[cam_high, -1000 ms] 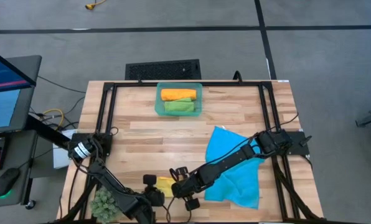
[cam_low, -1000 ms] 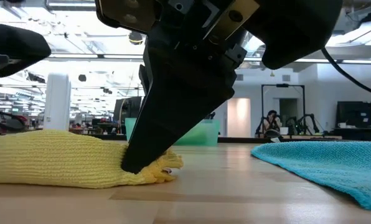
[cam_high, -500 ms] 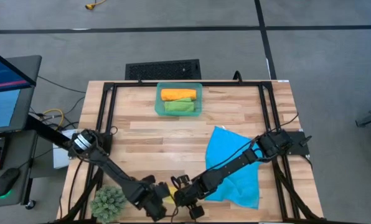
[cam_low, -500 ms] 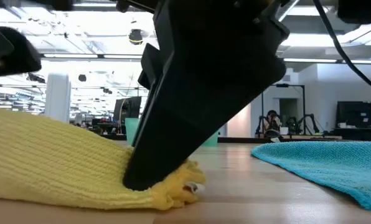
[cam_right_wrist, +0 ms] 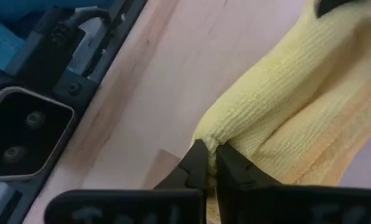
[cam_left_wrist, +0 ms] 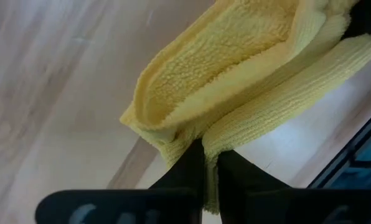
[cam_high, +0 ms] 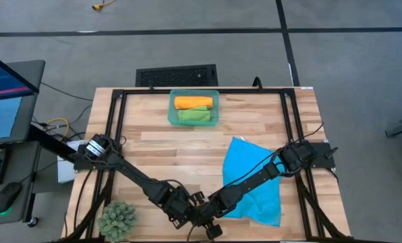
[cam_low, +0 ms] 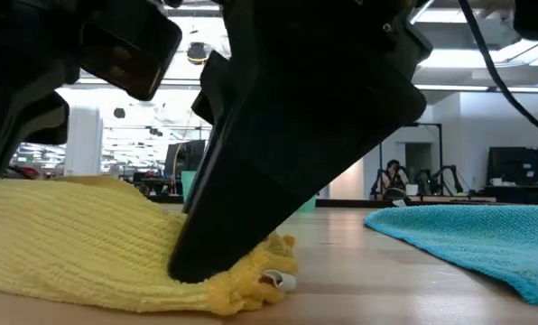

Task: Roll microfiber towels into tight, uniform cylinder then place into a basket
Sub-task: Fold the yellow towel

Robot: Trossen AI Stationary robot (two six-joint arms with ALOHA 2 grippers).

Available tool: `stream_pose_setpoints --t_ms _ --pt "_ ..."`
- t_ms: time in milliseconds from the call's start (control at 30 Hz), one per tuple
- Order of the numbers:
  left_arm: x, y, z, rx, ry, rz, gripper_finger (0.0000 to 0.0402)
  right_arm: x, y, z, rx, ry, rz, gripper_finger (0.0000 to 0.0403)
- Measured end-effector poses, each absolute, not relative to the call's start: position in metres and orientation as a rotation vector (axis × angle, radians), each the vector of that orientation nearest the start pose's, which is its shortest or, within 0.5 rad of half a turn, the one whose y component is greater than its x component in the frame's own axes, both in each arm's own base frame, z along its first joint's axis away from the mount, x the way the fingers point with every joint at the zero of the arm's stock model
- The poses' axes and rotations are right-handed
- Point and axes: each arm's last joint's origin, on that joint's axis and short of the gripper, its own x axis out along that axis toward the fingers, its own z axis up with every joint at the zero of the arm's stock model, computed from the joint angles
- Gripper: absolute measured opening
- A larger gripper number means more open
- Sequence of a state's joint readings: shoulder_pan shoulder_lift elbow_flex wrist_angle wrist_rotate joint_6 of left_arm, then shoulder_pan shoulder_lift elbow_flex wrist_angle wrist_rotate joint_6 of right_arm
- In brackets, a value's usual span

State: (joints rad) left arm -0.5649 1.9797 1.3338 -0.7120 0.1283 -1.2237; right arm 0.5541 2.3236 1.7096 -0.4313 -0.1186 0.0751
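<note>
A yellow towel (cam_low: 79, 239) lies bunched near the table's near edge, mostly hidden under both grippers in the high view. My left gripper (cam_high: 181, 209) and my right gripper (cam_high: 202, 214) stand close together, each shut on it. The broad dark shape in the low view is my right gripper (cam_low: 192, 266). A blue towel (cam_high: 255, 182) lies spread flat to the right. The teal basket (cam_high: 173, 108) at the far middle holds an orange roll (cam_high: 192, 102) and a green roll (cam_high: 194, 115). My left gripper pinches a folded edge of the yellow towel (cam_left_wrist: 205, 138) between its two fingers, several layers together. The fingers come from above, pointing steeply down. The cloth humps up beside them, and its underside rests on the table. My right gripper pinches the towel's right end (cam_right_wrist: 206, 140) between its two fingers. They slant down from the table's far right. That end lies crumpled on the table (cam_low: 260, 271).
A spiky green plant ball (cam_high: 118, 219) sits at the near left corner. Black frame rails (cam_high: 113, 135) run along the table's left, right and far sides. Bare wood lies between the basket and the grippers.
My left gripper has stayed close to my right gripper, rising a little and rolling its wrist. The yellow towel's left part has been humped higher. Its right end stays on the table under my right gripper.
</note>
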Motion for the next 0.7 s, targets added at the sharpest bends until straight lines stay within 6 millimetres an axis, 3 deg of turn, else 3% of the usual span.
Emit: stream_pose_setpoints --t_ms 167,400,533,700 --pt "0.317 -0.204 0.152 -0.728 1.468 0.332 0.001 0.409 0.258 0.12 -0.162 1.063 0.568 0.0032" --pt "0.317 -0.204 0.151 -0.731 1.462 0.347 0.001 0.409 0.257 0.122 -0.122 1.076 0.547 0.0139" --pt "0.317 -0.205 0.151 -0.731 1.452 0.364 0.001 0.407 0.249 0.132 -0.068 1.127 0.491 0.019" --pt "0.315 -0.203 0.151 -0.725 1.46 0.386 0.001 0.389 0.241 0.156 -0.165 1.2 0.385 0.0211"
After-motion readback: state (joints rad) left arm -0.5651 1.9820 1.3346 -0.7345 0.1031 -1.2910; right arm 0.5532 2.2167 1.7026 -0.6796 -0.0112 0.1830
